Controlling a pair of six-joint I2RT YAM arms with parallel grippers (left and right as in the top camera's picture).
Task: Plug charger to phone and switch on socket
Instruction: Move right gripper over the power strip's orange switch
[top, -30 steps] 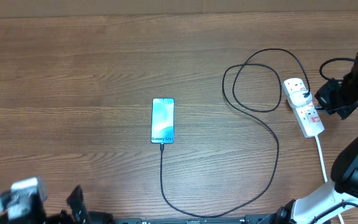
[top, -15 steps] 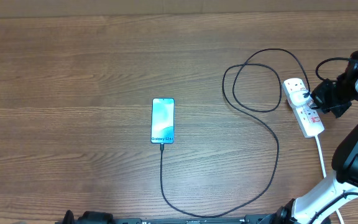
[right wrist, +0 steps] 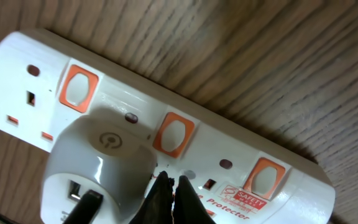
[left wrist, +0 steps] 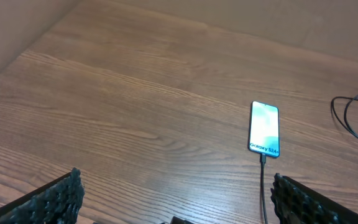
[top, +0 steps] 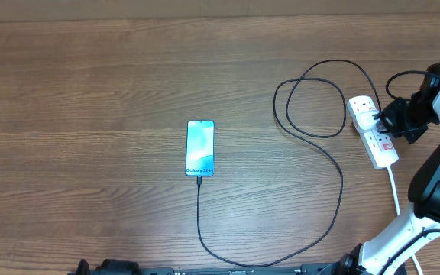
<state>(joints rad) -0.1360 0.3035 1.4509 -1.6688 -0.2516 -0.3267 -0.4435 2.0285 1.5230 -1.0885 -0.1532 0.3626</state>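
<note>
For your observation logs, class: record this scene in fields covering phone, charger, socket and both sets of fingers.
phone: flat on table, charger plugged into bottom edge
charger: black cable from phone to adapter in socket
socket: white strip, on or off unclear
left fingers: spread open, empty
right fingers: pressed together, tips by middle switch

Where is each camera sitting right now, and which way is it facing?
Overhead: above the table, looking straight down at phone, cable and socket; right arm at the right edge.
Left wrist: high over the table, looking across at the phone; left gripper open, fingers in bottom corners.
Right wrist: close over the socket, looking down; right gripper shut, tips by its middle switch.
Shared: overhead and left wrist both show the phone; overhead and right wrist the socket.
</note>
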